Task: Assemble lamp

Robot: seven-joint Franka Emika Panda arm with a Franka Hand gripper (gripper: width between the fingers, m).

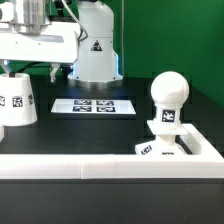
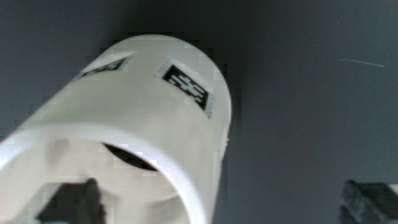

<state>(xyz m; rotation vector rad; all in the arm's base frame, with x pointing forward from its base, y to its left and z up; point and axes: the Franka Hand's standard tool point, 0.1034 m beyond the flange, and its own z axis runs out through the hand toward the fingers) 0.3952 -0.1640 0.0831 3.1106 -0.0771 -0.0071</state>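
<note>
Nearest the exterior camera, a white rail (image 1: 100, 165) is seen along the table's front edge, with the lamp base (image 1: 170, 147) just behind it at about four o'clock and the bulb (image 1: 169, 93) already standing upright in it. At nine o'clock the shade (image 1: 17, 98) stands alone on the table, well apart from the base, directly beneath the gripper (image 1: 28, 70), whose fingers (image 2: 68, 203) are spread either side of its rim without contact. Bulb fitting is judged done; lifting the shade and seating it over the bulb is judged outstanding.

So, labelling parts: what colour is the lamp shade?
White, with black-and-white square tags; the shade shows best in the wrist view.
</note>
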